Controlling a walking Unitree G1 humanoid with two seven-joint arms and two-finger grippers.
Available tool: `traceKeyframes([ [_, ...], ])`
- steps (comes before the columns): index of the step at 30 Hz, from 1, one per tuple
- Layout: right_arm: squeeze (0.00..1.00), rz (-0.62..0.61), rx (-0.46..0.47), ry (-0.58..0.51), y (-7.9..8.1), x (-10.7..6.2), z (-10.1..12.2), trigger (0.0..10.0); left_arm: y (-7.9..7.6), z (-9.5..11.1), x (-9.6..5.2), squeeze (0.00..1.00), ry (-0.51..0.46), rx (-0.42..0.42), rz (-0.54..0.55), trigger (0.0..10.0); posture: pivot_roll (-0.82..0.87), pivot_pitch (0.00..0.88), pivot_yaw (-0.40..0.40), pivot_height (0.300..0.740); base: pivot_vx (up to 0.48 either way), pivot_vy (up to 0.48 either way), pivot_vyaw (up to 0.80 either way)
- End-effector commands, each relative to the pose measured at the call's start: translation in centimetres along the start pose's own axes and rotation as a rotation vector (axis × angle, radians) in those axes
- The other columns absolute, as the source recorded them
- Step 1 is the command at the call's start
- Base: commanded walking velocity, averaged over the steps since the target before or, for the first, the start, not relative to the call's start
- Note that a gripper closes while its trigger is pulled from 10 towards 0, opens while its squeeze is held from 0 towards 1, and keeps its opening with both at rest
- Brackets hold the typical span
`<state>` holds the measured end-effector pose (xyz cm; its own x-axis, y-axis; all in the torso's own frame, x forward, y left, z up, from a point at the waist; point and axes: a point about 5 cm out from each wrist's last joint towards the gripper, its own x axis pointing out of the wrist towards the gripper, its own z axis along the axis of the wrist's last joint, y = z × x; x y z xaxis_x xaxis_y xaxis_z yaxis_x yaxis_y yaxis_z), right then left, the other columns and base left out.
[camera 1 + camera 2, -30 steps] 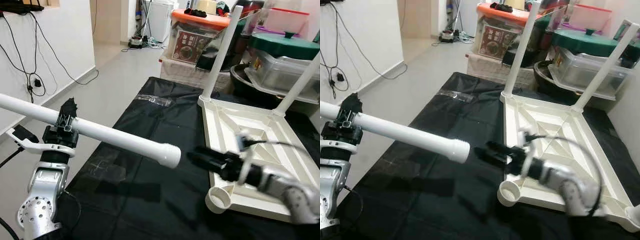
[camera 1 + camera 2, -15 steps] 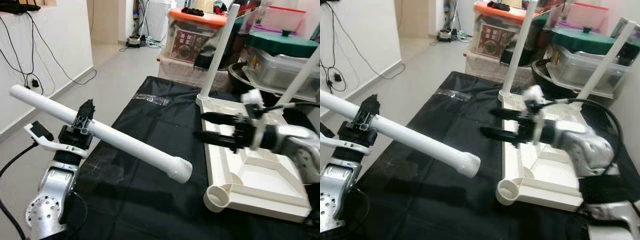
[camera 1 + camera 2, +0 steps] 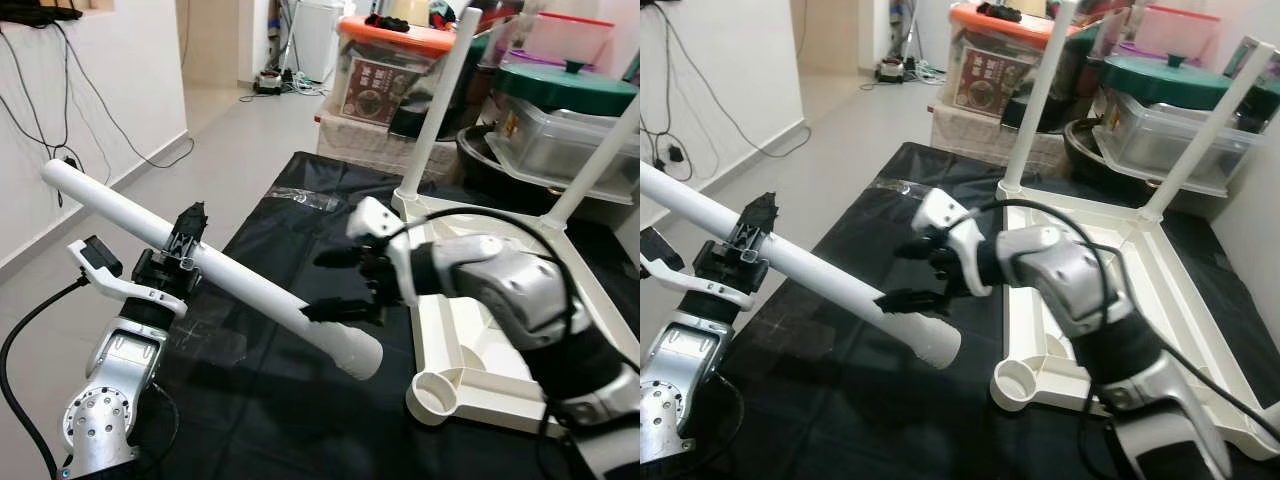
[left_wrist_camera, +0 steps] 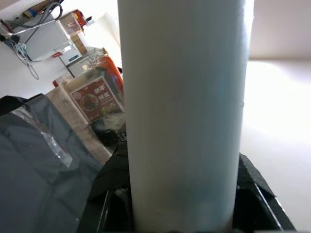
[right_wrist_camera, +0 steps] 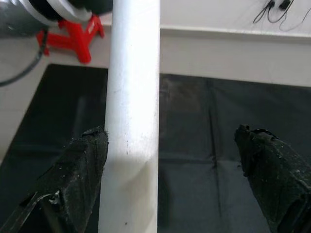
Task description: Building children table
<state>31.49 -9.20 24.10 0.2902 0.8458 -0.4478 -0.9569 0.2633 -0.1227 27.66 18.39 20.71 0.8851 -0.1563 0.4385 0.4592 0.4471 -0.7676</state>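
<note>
Looking down through the left eye view, the upturned white tabletop (image 3: 520, 300) lies on a black mat (image 3: 280, 240) on a table, two legs (image 3: 437, 105) already standing up from its far corners — roughly half the job, by my reckoning. The near corner socket (image 3: 434, 396) is bare. The left tool (image 3: 182, 240) pinches a third white leg (image 3: 215, 268) near its middle, holding it slantwise above the mat, while the right tool (image 3: 338, 285) reaches in with fingers spread around the leg's lower end.

The right eye view shows the same; whether the fourth corner is filled I cannot tell.

From the left wrist view, the leg sits clamped between the black fingers (image 4: 112, 174).

From the right wrist view, one finger (image 5: 77, 165) sits against the leg, the other (image 5: 272, 170) well apart — not yet gripping. Seating this leg remains.
</note>
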Motion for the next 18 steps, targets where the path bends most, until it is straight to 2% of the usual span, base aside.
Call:
traceKeyframes([
  [1,0.00,-0.023,-0.010,0.047,0.0,0.6,0.0,10.0,-0.2,-0.3,0.1,0.00,0.020,0.020,-0.008,0.0,0.05,0.000,-0.116,0.740,0.000,0.000,0.00],
  [8,0.00,0.014,-0.045,0.087,1.0,1.5,0.6,10.0,-0.2,-0.7,0.3,0.00,0.039,0.049,0.003,0.0,0.05,0.000,-0.116,0.740,0.000,0.000,0.00],
  [9,0.00,0.070,-0.059,0.125,2.0,2.0,0.6,10.0,-0.3,-1.1,0.4,0.00,0.056,0.075,0.007,0.0,0.05,0.000,-0.117,0.740,0.000,0.000,0.00],
  [12,0.00,0.112,-0.067,0.174,2.9,2.6,0.1,10.0,-0.3,-1.4,0.4,0.00,0.066,0.093,0.009,0.0,0.05,0.000,-0.117,0.740,0.000,0.000,0.00],
  [18,0.00,0.084,-0.035,0.196,3.0,4.4,-0.6,10.0,-0.4,-1.8,0.6,0.00,0.076,0.117,0.015,0.0,0.05,0.000,-0.121,0.740,0.000,0.000,0.00],
])
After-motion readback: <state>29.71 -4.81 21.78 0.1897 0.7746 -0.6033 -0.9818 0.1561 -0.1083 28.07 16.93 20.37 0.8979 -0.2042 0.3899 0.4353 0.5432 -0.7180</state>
